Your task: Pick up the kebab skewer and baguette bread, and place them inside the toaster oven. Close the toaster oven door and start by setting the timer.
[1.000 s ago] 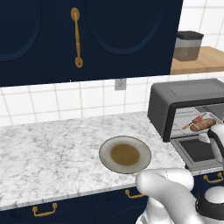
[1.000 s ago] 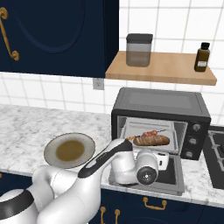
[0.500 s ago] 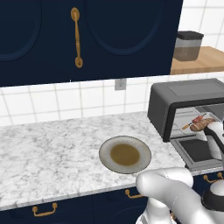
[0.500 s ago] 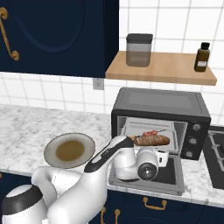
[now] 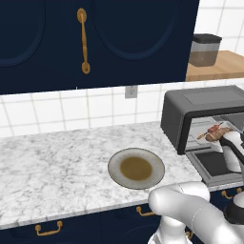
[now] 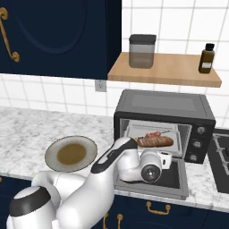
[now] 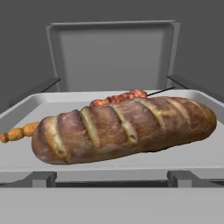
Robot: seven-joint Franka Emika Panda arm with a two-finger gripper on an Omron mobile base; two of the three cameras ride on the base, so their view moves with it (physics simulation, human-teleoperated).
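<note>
The toaster oven (image 6: 161, 103) stands at the counter's right end with the toaster oven door (image 6: 173, 181) folded down flat. On the tray inside lies the baguette bread (image 7: 127, 127), golden-brown and scored. Just behind it, touching it, rests the kebab skewer (image 7: 117, 99). Both also show in the right base view, the baguette bread (image 6: 154, 141) in front of the kebab skewer (image 6: 154, 133). My gripper (image 6: 167, 155) hovers over the lowered door at the oven's mouth, pointing in at the food, open and holding nothing. From the left, the gripper (image 5: 230, 139) sits right before the baguette bread (image 5: 218, 135).
A brown-centred plate (image 5: 136, 168) lies on the marble counter left of the oven. The oven's knobs (image 6: 197, 137) run down its right front. A wooden shelf (image 6: 170, 71) above carries a grey jar (image 6: 142, 51) and a dark bottle (image 6: 206, 58). A stove top (image 6: 222, 157) lies to the right.
My arm's forearm has lifted and swung slightly toward the oven, while the hand stays nearly in place over the door. The baguette and skewer have moved slightly deeper into the oven.
</note>
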